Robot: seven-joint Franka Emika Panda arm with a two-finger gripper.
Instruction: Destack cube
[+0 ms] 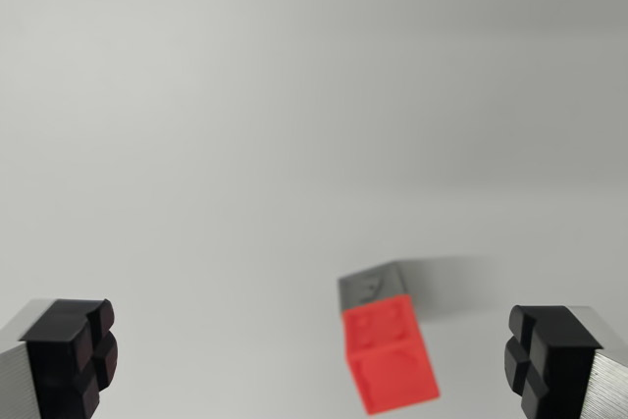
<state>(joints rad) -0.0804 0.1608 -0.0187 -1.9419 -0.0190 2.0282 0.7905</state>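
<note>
In the wrist view a red cube [392, 355] stands against a grey cube [373, 285], the two forming one stack that leans across the lower middle of the picture. My gripper [309, 355] is open, with one black fingertip [74, 352] at the lower left and the other at the lower right. The stack lies between the fingers, closer to the right one, and touches neither. Which cube is on top I cannot tell from this angle.
A plain light grey surface [294, 125] fills the rest of the view. The stack casts a soft shadow [451, 277] toward the wrist view's right.
</note>
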